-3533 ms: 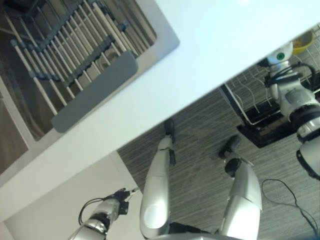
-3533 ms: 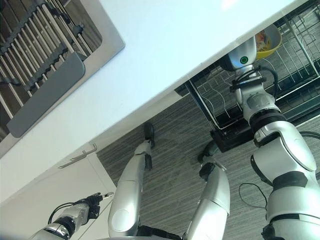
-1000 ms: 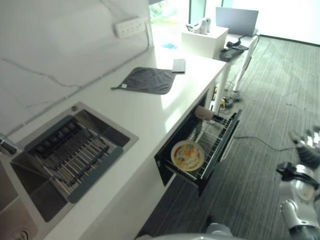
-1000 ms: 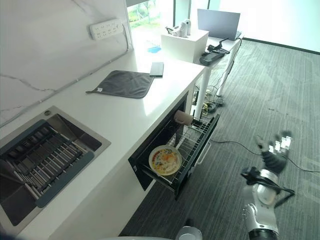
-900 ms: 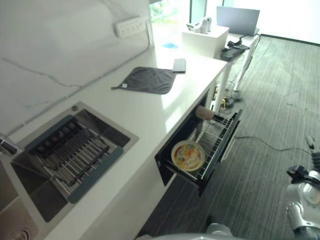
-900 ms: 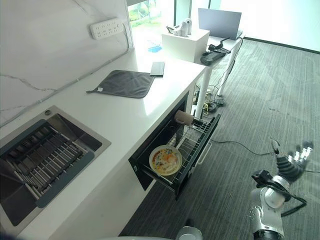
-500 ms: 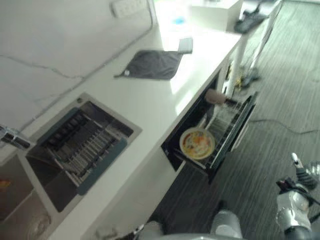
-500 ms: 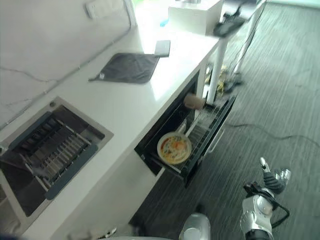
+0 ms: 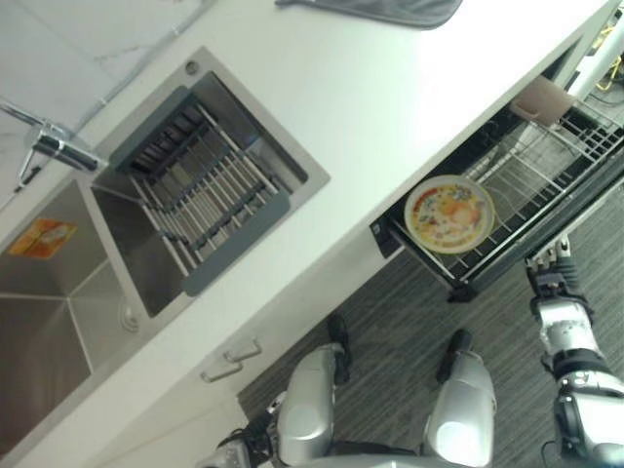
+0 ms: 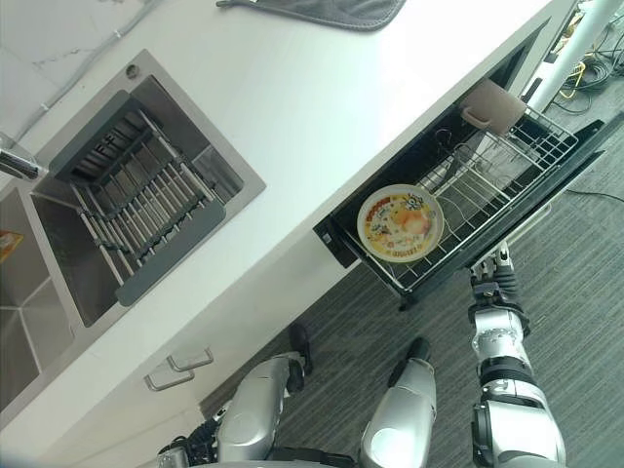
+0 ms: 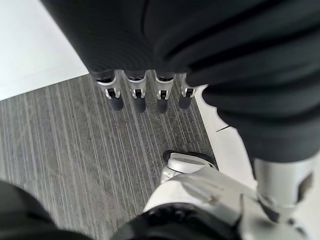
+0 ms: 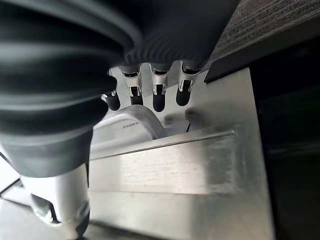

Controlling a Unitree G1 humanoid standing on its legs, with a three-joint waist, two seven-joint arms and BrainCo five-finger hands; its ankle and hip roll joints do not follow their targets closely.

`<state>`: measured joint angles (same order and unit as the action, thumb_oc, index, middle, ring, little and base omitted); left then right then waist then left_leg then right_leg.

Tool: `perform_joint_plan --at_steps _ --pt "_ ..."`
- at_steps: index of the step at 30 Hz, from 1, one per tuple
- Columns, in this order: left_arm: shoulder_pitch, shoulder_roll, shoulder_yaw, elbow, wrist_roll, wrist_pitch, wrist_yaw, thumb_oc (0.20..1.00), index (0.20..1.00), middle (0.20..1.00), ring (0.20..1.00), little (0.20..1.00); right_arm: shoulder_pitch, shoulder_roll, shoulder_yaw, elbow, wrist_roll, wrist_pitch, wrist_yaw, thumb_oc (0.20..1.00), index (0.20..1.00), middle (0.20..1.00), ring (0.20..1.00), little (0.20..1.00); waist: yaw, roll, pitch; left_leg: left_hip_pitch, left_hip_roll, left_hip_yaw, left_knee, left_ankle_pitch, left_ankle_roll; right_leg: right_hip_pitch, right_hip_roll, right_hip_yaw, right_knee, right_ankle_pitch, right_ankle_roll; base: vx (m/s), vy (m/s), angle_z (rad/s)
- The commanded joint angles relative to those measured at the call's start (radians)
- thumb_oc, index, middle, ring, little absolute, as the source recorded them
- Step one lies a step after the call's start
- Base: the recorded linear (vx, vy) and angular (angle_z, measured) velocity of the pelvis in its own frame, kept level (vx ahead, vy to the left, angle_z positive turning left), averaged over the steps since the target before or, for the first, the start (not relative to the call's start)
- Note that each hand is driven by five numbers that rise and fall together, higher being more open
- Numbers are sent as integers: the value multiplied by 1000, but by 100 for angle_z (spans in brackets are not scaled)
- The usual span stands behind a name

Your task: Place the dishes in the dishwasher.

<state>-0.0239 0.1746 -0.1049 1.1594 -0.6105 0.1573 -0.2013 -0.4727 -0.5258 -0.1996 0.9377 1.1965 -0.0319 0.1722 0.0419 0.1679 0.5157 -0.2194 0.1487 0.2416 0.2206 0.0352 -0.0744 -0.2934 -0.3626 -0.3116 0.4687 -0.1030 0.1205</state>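
We are looking down on a white countertop (image 10: 322, 107) with the dishwasher drawer (image 10: 575, 146) pulled open below its edge. Our right hand (image 10: 494, 276) is reaching up from the lower right, its straight, relaxed fingers resting against the drawer's front panel just below the wire rack (image 10: 487, 185); in the right wrist view the fingers (image 12: 157, 97) are lying extended over a brushed metal handle (image 12: 132, 125) on that panel, curling round nothing. Just above and to the inner side of this hand, a round bowl with a yellow and orange pattern (image 10: 400, 223) is lying flat in the rack. Farther along the rack, beyond the hand, a beige cup (image 10: 492, 107) is lying on its side near the drawer's back edge. Our left hand (image 11: 145, 95) is hanging low beside the cabinet front (image 9: 146, 419), well apart from the drawer, its fingers straight and pointing down at the grey striped carpet (image 11: 75, 145), holding nothing. Above the left hand and well to the left of the right hand, a steel sink (image 9: 58, 312) is holding a slatted grey drying rack (image 9: 210, 200), with a faucet (image 9: 54, 146) beside it and a yellow sticker (image 9: 41, 237) on the basin wall. A grey mat (image 10: 322, 12) is lying at the countertop's far edge.
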Motion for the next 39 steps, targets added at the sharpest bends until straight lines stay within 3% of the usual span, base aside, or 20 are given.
perform_joint_plan --at_steps 1,7,13,17,18,27,31,33,34,35,37,38,39 --pt "51 65 -7 6 6 38 -16 1000 1000 1000 1000 1000 -90 -37 61 -146 -61 41 236 1000 1000 1000 1000 1000 40 -46 -73 51 -11 3 -24 -70 2 62 85 -38 78 -177 -76 43 36 12" --pt "87 99 24 -20 40 72 -23 1000 1000 1000 1000 1000 -167 -89 126 -258 -178 145 207 1000 1000 1000 1000 1000 87 -79 -79 66 12 9 -25 -67 4 110 63 -91 44 -149 -62 61 96 13" --pt "82 118 -2 -33 50 60 -17 1000 1000 1000 1000 1000 -311 -159 190 -132 -238 209 136 1000 1000 1000 1000 1000 143 -90 -72 70 15 -5 -20 -70 7 148 53 -134 -1 -119 -51 20 66 15" --pt "58 142 -13 -35 -5 64 4 1000 1000 1000 1000 1000 -525 -212 307 45 -374 178 105 1000 1000 1000 1000 1000 206 -92 -62 63 7 -31 -21 -66 7 173 41 -173 -39 -90 -36 36 96 17" --pt "48 154 -15 -45 -9 75 4 1000 1000 1000 1000 1000 -583 -219 351 64 -400 155 52 1000 1000 1000 1000 1000 226 -93 -54 51 5 -43 -18 -63 9 173 37 -184 -45 -82 -32 9 47 22" --pt "33 186 -13 -70 -56 110 30 1000 1000 1000 1000 1000 -735 -208 421 104 -384 123 -66 1000 1000 1000 1000 1000 283 -107 -27 34 -1 -80 -32 -48 11 194 35 -225 -102 -38 -11 8 -14 14" --pt "41 200 6 -64 -41 142 21 1000 1000 1000 1000 1000 -746 -190 435 104 -403 126 -60 1000 1000 1000 1000 1000 305 -119 -25 33 14 -95 -59 -23 2 213 51 -248 -116 -39 -13 11 -93 18" --pt "47 193 12 -62 -70 72 -39 1000 1000 1000 1000 1000 -731 -177 438 105 -437 142 -53 1000 1000 1000 1000 1000 307 -122 -29 41 20 -94 -73 -13 -3 226 58 -253 -125 -41 -16 2 -70 9" --pt "53 183 20 -109 -130 -33 -93 1000 1000 1000 1000 1000 -689 -170 436 108 -455 163 -48 1000 1000 1000 1000 1000 310 -123 -40 56 23 -87 -89 -6 -10 245 61 -265 -146 -42 -19 -37 -120 -1" --pt "60 189 23 -151 -108 -78 -87 1000 1000 1000 1000 1000 -624 -173 406 99 -495 161 -38 1000 1000 1000 1000 1000 312 -128 -44 55 19 -100 -85 -13 -6 251 59 -266 -160 -34 -13 -57 -188 3" --pt "69 180 41 -177 -107 -123 -70 1000 1000 1000 1000 1000 -430 -142 340 61 -524 116 -32 1000 1000 1000 1000 1000 301 -144 -56 69 10 -112 -88 -24 2 273 71 -263 -194 -22 -8 -25 -195 25" --pt "67 152 60 -152 -115 -157 -60 1000 1000 1000 1000 1000 -220 -37 289 34 -518 90 -17 1000 1000 1000 1000 1000 270 -159 -76 101 13 -97 -102 -31 5 291 81 -246 -217 -16 -5 11 -121 33" --pt "63 145 63 -145 -110 -163 -59 1000 1000 1000 1000 1000 -178 -8 281 35 -499 100 -18 1000 1000 1000 1000 1000 261 -161 -81 107 15 -93 -103 -34 6 293 81 -243 -220 -15 -4 8 -98 17"
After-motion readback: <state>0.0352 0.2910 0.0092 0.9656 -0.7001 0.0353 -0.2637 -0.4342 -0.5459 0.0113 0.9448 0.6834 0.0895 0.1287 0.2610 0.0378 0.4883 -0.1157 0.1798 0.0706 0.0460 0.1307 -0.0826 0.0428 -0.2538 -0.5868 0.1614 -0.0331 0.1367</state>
